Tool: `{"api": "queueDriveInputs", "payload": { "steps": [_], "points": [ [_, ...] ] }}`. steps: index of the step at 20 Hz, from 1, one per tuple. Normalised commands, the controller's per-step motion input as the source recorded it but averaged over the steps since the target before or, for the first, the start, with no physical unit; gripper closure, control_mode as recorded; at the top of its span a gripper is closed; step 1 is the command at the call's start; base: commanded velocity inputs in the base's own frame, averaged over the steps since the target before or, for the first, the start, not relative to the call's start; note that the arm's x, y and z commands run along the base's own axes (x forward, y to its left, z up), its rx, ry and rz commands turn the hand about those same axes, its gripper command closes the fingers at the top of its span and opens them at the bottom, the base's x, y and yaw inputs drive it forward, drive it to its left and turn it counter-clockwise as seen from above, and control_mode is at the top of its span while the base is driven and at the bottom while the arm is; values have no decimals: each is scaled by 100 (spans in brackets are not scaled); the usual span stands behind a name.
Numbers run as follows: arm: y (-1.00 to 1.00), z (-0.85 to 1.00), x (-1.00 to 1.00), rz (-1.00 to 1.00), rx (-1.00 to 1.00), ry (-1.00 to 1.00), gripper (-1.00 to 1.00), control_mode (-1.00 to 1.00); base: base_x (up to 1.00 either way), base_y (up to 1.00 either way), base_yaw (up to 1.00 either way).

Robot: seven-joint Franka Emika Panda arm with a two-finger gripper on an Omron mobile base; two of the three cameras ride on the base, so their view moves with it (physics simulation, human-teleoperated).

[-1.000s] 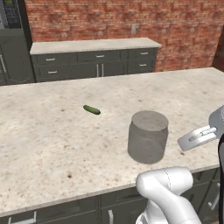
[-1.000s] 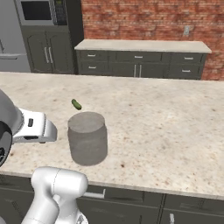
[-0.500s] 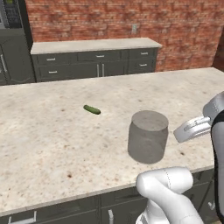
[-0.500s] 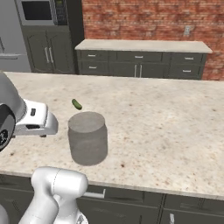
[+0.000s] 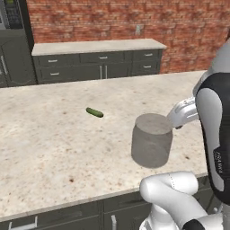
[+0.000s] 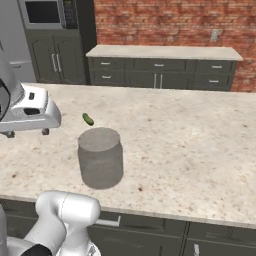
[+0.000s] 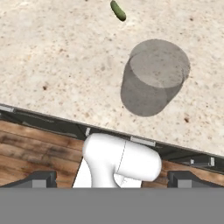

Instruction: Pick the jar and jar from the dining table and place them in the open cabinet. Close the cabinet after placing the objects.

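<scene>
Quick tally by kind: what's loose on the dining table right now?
Grey frosted jar: 1
Green pickle: 1
Total: 2 loose things on the dining table

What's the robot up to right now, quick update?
Pincer open, holding nothing, above the counter edge. Grey jar upright on the table, untouched. Small pickle lies apart from it, not in the way.
</scene>
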Motion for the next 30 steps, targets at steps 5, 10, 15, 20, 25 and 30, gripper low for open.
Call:
{"api": "queueDriveInputs", "payload": {
  "steps": [5,10,15,20,25,30],
  "points": [
    [28,-37,10,1,-4,0,-100,-100,0,0,0],
    [2,-38,24,0,0,-10,-100,-100,0,0,0],
    [-1,-20,25,0,0,-1,-100,-100,0,0,0],
    [-23,0,21,0,0,1,-100,-100,0,0,0],
    [-19,0,18,0,0,1,-100,-100,0,0,0],
    [-3,-7,16,0,0,1,-100,-100,0,0,0]
  ]
}}
